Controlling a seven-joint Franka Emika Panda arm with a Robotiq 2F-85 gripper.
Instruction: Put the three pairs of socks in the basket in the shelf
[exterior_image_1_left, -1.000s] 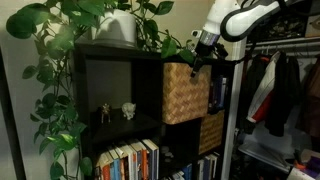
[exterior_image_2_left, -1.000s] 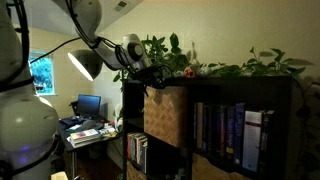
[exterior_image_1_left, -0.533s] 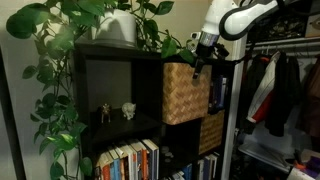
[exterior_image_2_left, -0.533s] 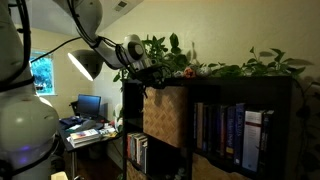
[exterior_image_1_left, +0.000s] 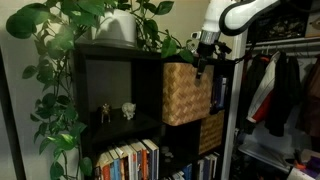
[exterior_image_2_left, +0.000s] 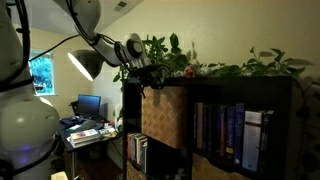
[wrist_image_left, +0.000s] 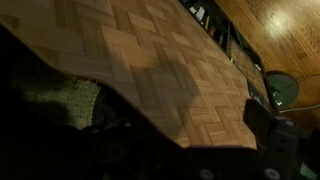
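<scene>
Edged slightly outward from the shelf (exterior_image_1_left: 118, 52) since a second ago: hand (exterior_image_1_left: 203, 60) and basket (exterior_image_1_left: 186, 92). Hand spread apart at basket's upper front edge. Basket jutting from shelf's top compartment.

Tan woven basket (exterior_image_1_left: 185, 92), black shelf (exterior_image_1_left: 115, 85)

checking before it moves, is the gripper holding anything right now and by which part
Nothing, as far as shows: the gripper hangs open at the top rim of the basket, with no sock in its jaws.
</scene>
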